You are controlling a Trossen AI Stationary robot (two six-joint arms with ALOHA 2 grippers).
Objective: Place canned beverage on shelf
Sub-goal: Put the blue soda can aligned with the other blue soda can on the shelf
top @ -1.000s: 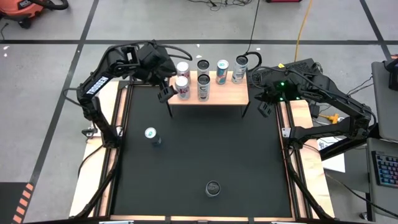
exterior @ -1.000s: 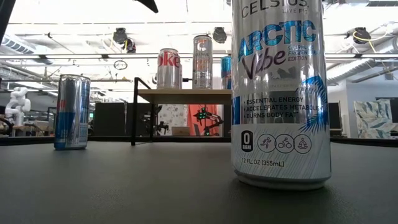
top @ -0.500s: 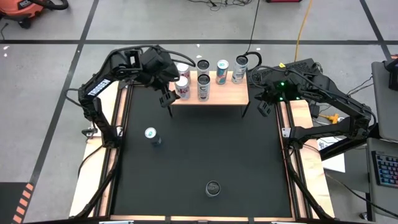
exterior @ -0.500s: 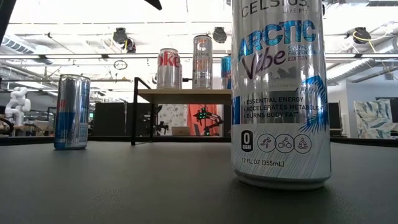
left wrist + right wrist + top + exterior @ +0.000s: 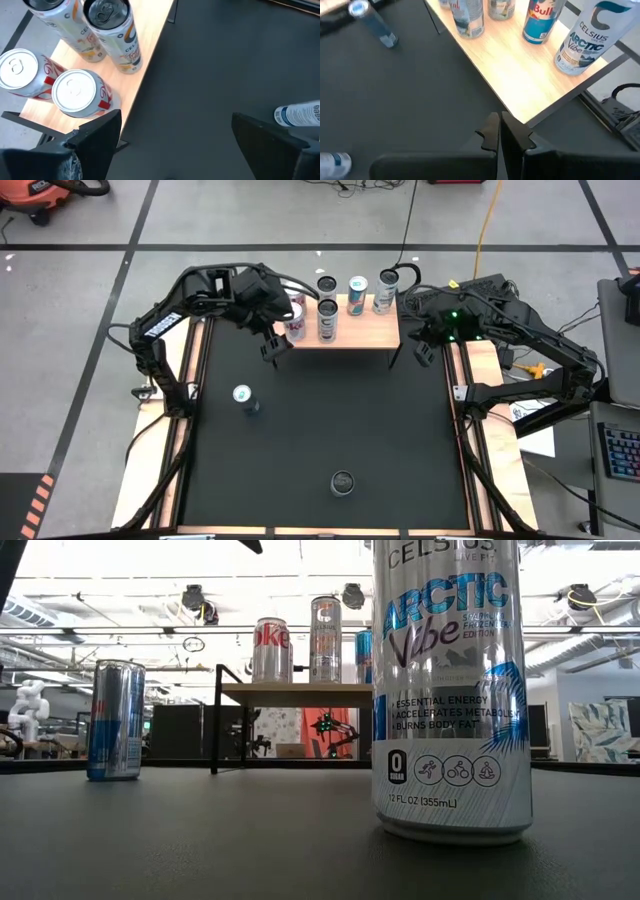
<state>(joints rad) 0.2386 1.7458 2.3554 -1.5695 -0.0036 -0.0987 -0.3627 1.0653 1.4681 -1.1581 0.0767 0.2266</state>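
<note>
The shelf (image 5: pixel 345 330) is a low light-wood table on black legs at the far middle of the black mat, with several cans standing on it. Two red-and-white cans (image 5: pixel 77 92) stand at its left end. My left gripper (image 5: pixel 273 346) hovers open and empty above the shelf's near left corner (image 5: pixel 120 131); only black mat shows between its fingers. My right gripper (image 5: pixel 424 352) waits shut off the shelf's right end (image 5: pixel 530 117). A blue-and-silver can (image 5: pixel 243 397) stands upright on the mat at the left. A white Celsius can (image 5: pixel 343 482) stands near the front edge.
On the shelf, two tall cans (image 5: pixel 326 315) stand in the middle, with a blue can (image 5: pixel 357 294) and a white Celsius can (image 5: pixel 386 289) toward the right. Bare black mat (image 5: pixel 340 410) lies between the shelf and the loose cans. Wooden rails edge the table.
My left gripper has drifted a little toward the table's right and near edges, from beside the red-and-white cans to over the shelf's near left corner, staying open. The cans have kept their places.
</note>
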